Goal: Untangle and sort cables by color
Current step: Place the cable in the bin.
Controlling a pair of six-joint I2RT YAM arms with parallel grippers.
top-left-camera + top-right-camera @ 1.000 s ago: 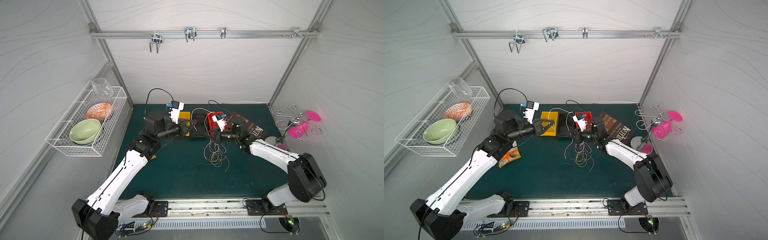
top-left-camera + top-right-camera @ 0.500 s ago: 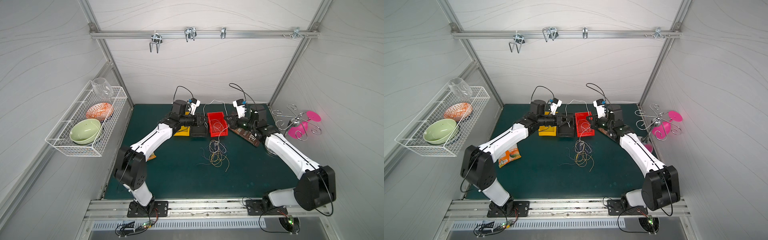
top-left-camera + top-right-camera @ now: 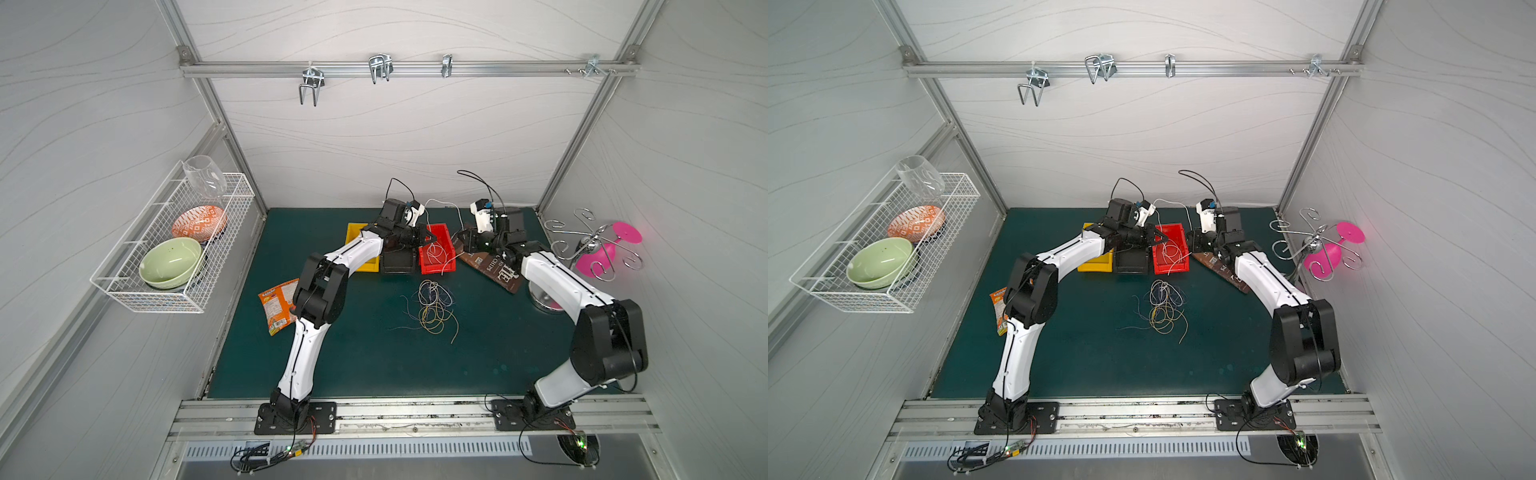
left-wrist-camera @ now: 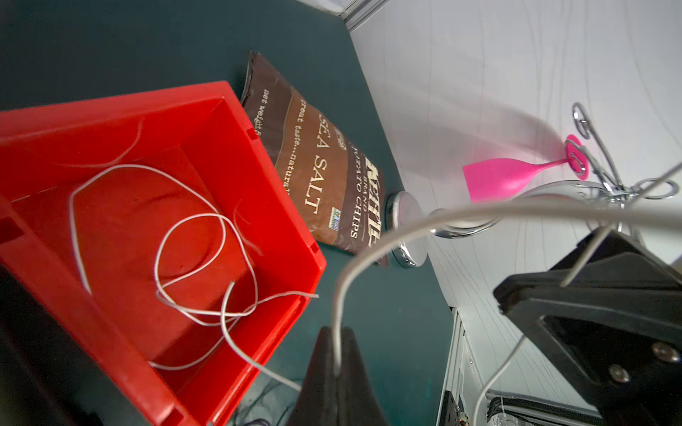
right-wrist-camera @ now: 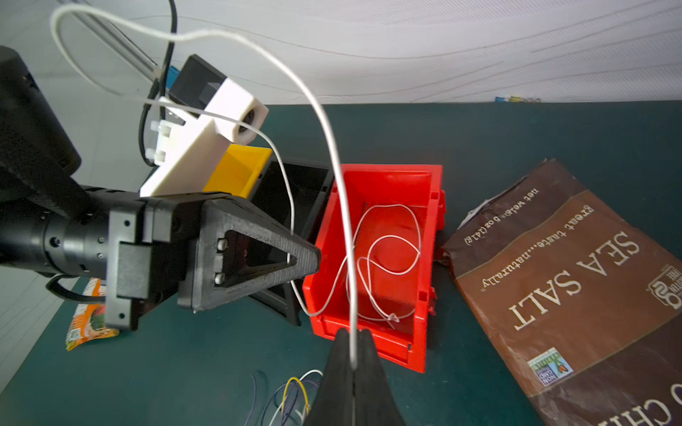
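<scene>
Top views: both arms reach to the red bin, one white cable pinched by both

From my seat I see the left arm (image 3: 353, 254) rise from the front rail to a bent elbow. Its forearm then runs back and rightward, low over the yellow bin (image 3: 353, 232) and the black bin (image 3: 399, 266). The left gripper (image 3: 432, 237) lies about level, its tip over the left side of the red bin (image 3: 448, 266). The right arm (image 3: 557, 282) folds at a high elbow and sends its forearm back and leftward across the brown chip bag (image 3: 498, 270). The right gripper (image 3: 457, 242) ends just beside the bin's right wall, facing the left one.

Both grippers are clamped tight on the same white cable (image 5: 334, 155). In the right wrist view it climbs from the right gripper's closed tips and arcs high toward the back wall. It then comes down to the left gripper's tip, and a tail drops from there to the red bin.

More white strands (image 4: 217, 314) lie coiled on the bin floor. The tangle of cables (image 3: 432, 305), white, yellow-olive and dark, lies on the green surface (image 3: 353, 365) just in front of the red bin, apart from both grippers.
</scene>
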